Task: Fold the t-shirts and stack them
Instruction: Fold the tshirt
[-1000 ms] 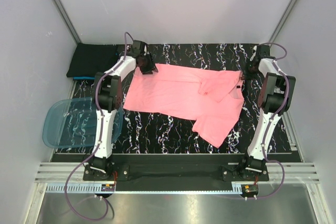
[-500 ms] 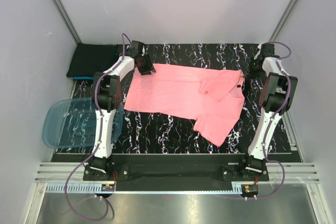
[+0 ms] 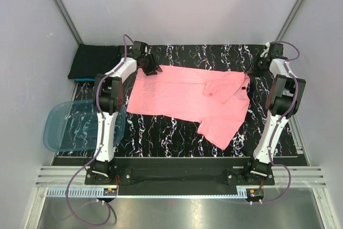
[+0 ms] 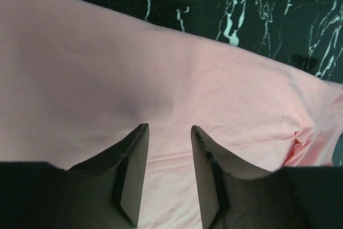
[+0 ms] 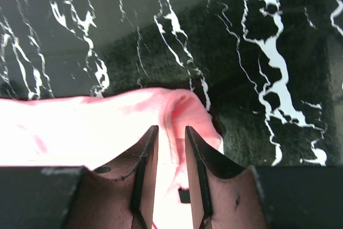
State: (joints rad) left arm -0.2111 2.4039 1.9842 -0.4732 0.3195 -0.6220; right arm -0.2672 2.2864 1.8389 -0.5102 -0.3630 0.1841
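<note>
A salmon-pink t-shirt (image 3: 182,92) lies spread across the black marbled table, with one sleeve folded over near its right end. My left gripper (image 3: 151,70) is open over the shirt's far left corner. In the left wrist view its fingers (image 4: 169,128) stand apart above flat pink cloth (image 4: 161,68). My right gripper (image 3: 253,69) is at the shirt's far right edge. In the right wrist view its jaws (image 5: 171,128) are narrowly open over a raised pink fold (image 5: 182,103), with the dark neck label (image 5: 184,194) below. A folded black shirt (image 3: 94,60) lies at the far left corner, on a teal-blue one (image 3: 86,80).
A translucent blue plastic tub (image 3: 80,124) sits over the table's left edge beside the left arm. Grey walls close in the left, right and far sides. Bare marbled table (image 3: 161,135) shows in front of the shirt.
My right wrist has risen slightly and turned a little. The left gripper and the shirt have hardly moved.
</note>
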